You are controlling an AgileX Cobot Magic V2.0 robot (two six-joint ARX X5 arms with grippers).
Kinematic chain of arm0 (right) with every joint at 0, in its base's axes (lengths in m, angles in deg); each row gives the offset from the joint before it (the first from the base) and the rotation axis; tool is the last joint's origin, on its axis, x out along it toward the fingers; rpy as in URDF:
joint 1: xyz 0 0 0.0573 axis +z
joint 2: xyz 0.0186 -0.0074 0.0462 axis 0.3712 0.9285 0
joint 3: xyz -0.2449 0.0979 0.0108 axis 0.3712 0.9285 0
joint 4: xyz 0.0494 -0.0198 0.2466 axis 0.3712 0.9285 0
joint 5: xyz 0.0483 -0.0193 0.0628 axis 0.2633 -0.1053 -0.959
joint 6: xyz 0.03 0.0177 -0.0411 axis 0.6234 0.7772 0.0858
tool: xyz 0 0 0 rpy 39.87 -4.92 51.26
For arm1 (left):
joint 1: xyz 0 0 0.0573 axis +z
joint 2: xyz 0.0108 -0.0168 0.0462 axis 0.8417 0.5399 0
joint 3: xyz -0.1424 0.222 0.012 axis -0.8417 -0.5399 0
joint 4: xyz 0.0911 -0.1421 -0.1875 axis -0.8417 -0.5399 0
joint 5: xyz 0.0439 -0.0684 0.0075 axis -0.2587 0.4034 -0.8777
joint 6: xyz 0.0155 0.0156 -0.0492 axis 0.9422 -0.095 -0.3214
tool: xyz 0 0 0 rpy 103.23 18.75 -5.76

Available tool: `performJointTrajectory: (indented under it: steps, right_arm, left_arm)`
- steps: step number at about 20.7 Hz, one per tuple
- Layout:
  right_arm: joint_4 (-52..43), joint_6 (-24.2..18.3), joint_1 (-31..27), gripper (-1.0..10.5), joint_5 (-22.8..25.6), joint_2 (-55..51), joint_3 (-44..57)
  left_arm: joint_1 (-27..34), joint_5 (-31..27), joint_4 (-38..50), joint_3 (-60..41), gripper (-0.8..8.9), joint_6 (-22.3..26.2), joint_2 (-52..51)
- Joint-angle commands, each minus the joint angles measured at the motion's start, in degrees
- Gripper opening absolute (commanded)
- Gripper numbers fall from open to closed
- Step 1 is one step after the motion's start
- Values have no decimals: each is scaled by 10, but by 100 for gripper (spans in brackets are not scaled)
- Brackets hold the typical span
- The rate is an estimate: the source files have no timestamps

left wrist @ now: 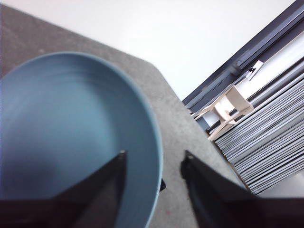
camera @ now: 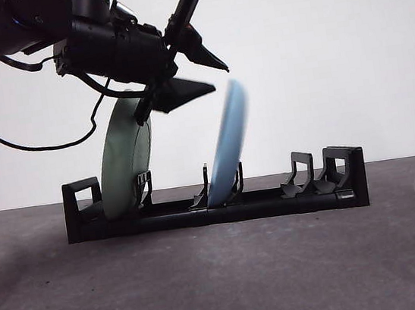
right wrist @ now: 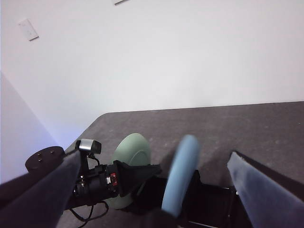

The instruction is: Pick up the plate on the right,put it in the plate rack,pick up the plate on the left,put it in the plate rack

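Sitting long and low on the gray tabletop (camera: 224, 283), the plate rack (camera: 216, 209) runs side to side, with its right slots free. The green plate (camera: 125, 166) stands on edge near the left end. The blue plate (camera: 229, 143) stands in the middle slot, top tipped right. The left gripper (camera: 198, 70) hovers above, fingers (left wrist: 102, 190) spread. The right gripper (right wrist: 156, 190) waits apart, fingers spread wide.

Green plate (camera: 124, 162) and blue plate (camera: 227, 148) flank one open rack (camera: 215, 209) gap.
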Motion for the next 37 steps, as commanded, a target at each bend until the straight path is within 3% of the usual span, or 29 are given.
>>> performJointTrajectory:
  steps: [1,6,13,15,16,18,20,22,25,27,30,32,37]
  right_arm:
    - [-4,-5,0,527,1,-1,0]
    - [-4,-5,0,527,1,0,1]
    - [-3,-5,0,527,1,11,0]
    - [-3,-5,0,524,0,16,1]
    - [-1,-5,0,469,-1,19,1]
    - [1,-5,0,341,-1,23,1]
    - [5,-10,0,160,-1,29,1]
    - [11,-25,0,-27,-1,34,1]
    - [21,-31,0,-8,-1,44,1]
    - [31,-47,0,-8,3,49,1]
    - [52,-62,0,-8,20,58,1]
    - [69,-73,0,-8,35,63,1]
    - [95,-92,0,-9,53,65,2]
  left_arm:
    - [0,-2,2,0,261,11,2]
    - [-9,23,24,0,260,40,2]
    - [-32,138,55,37,246,74,-9]
    - [-40,170,46,56,177,88,-19]
    - [-43,195,33,70,71,102,-29]
    - [-47,221,15,86,-14,123,-40]
    - [-49,230,-20,104,-6,137,-58]
    - [-49,222,-83,121,-6,183,-84]
    - [-49,145,-216,136,-6,306,-137]
    - [-56,33,-325,145,-6,403,-180]
    - [-66,-138,-434,147,-7,492,-238]
    - [-68,-197,-481,147,-8,497,-270]
    - [-51,-238,-587,147,-8,488,-345]
